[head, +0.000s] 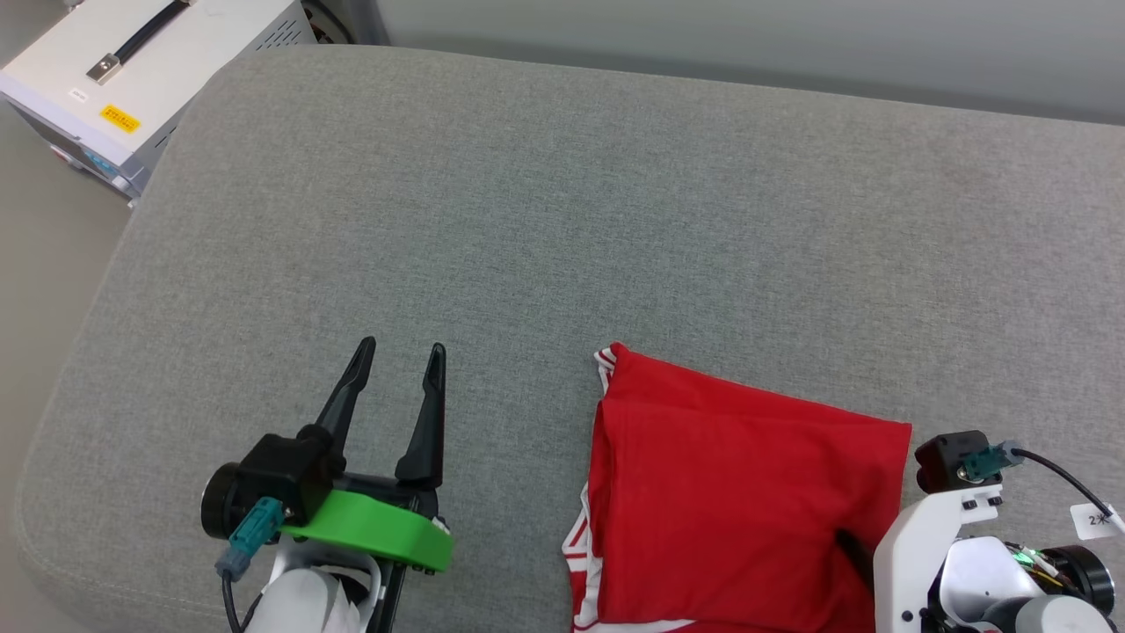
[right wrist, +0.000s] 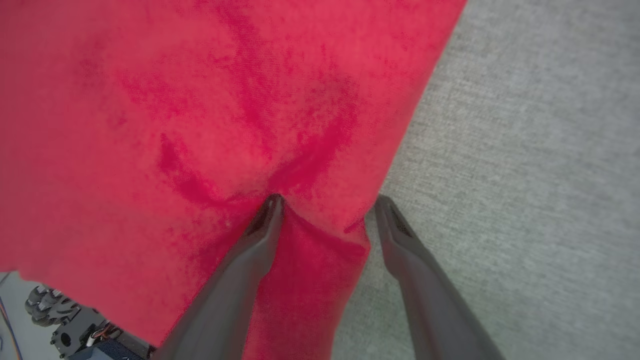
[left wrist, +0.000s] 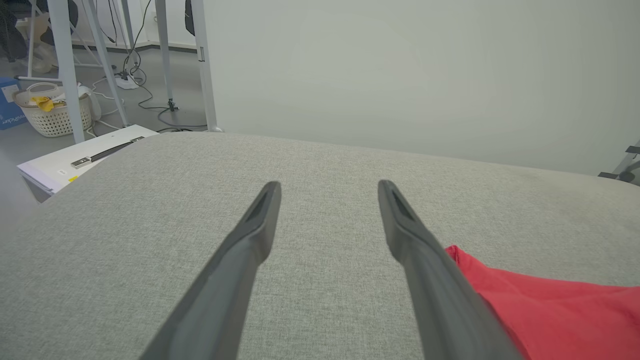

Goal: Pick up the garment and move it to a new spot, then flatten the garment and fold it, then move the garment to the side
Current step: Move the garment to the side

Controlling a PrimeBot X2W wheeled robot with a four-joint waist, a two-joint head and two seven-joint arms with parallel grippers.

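Garment [head: 747, 492] lay folded on grey cushion [head: 527, 220], at its near edge, robot's right side. Right end effector [right wrist: 329, 200] was wide open, straddling the cloth's side edge: one finger dimpled the red fabric, the other sat just beside it. Nothing pinched yet. Left end effector [head: 402, 345] was wide open, empty, apart from garment. Cloth looked light, soft, floppy, prob. slippery; best to pinch all layers at edge, else fold spills.

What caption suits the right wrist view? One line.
Right gripper, open, straddles the edge of the red garment on the grey cushion.
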